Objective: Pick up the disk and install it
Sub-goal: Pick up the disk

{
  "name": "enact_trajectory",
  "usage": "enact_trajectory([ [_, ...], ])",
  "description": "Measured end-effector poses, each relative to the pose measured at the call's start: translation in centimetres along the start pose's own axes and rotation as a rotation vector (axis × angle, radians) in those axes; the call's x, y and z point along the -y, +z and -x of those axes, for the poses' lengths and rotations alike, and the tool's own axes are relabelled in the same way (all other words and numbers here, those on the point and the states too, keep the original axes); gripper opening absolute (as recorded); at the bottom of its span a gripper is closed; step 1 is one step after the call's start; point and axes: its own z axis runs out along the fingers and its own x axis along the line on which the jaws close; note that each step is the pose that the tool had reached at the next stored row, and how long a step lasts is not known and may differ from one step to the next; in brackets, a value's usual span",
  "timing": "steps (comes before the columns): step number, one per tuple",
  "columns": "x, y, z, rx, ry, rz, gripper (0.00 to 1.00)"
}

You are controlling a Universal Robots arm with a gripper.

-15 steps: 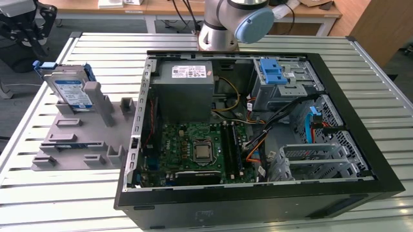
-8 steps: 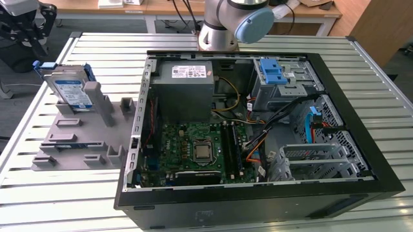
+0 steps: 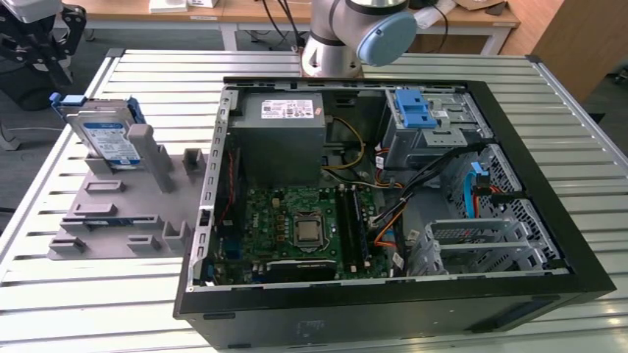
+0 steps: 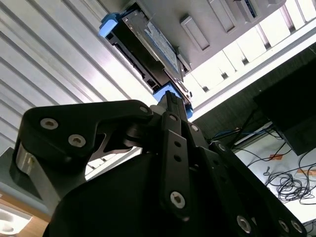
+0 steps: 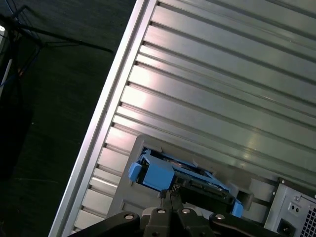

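exterior view has the disk [image 3: 106, 136] standing on edge in a grey holder [image 3: 118, 213] on the slatted metal worktop [image 3: 59, 294], at the exterior view's left of the open computer case [image 3: 393, 309]. its blue carrier frame runs along its edges and its white-and-blue label faces the camera. in the first wrist view the pincer [image 5: 167, 193] is closed, its tips meeting in a point with nothing between them, just off the blue end of the disk's frame. in the exterior view it hangs over the far left corner of the worktop, above the disk and apart from it. inside the case lie a grey power supply [image 3: 284, 125] on the far side, a green motherboard [image 3: 304, 220] nearer, a blue latch piece [image 3: 417, 110] at the far right and a metal drive cage [image 3: 481, 239] at the near right.
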Motion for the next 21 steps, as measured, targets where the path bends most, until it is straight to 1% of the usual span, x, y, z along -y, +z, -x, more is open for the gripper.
enact_trajectory([
  [21, 0.00, 0.00, 0.00, -0.0006, -0.016, 0.0001, 0.11],
])
